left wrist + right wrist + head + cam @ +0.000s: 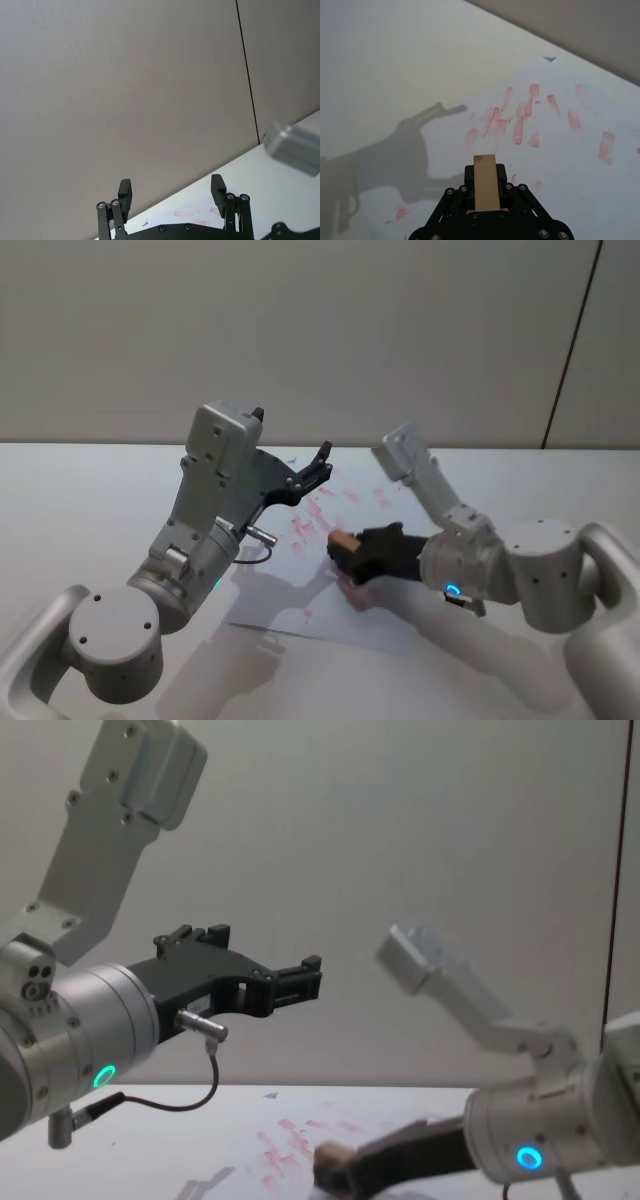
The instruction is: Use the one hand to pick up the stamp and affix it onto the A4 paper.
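Observation:
My right gripper, the hand with the blue ring, is shut on the stamp, a small tan block with a pale top. It holds the stamp low over the A4 paper, a white sheet scattered with red-pink marks. From the right wrist, the stamp stands between the black fingers above the A4 paper; whether it touches the sheet I cannot tell. In the chest view the stamp sits at the tip of the right gripper. My left gripper is raised and open.
The white table spreads around the sheet, with a pale wall behind. My left arm hovers high over the sheet's left side, and its shadow falls on the table.

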Controlling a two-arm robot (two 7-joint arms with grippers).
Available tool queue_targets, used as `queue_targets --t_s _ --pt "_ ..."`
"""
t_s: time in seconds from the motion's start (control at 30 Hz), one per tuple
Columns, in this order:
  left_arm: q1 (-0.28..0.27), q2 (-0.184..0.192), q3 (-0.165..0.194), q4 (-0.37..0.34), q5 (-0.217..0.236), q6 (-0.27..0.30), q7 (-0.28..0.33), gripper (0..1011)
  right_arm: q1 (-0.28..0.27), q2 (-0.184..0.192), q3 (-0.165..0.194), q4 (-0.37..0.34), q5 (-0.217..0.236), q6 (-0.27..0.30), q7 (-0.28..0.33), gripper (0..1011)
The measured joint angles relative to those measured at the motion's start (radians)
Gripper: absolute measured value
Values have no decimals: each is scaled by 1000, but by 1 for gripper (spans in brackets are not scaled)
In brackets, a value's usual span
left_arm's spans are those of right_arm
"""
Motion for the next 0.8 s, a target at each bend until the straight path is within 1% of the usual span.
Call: queue_targets --t_s 0.03,0.13,0.3,0.53,0.67,0.7,0.8 --pt "0 0 0 0 0 0 0 1003 9 -4 -5 19 -16 7 14 220" --pt "0 0 0 0 0 0 0 1003 25 -10 -13 51 -43 16 40 220" --pt "0 0 0 0 0 0 0 1003 49 -17 -22 91 -77 19 68 220" --pt "0 0 0 0 0 0 0 1003 64 -22 -29 125 -98 13 81 220" --pt "0 0 0 0 0 0 0 1003 74 -27 -33 149 -102 -17 81 220" --pt "0 0 0 0 0 0 0 1002 74 -27 -33 149 -102 -17 81 220" --pt "0 0 0 0 0 0 0 1003 82 -31 -33 165 -97 -48 70 220"
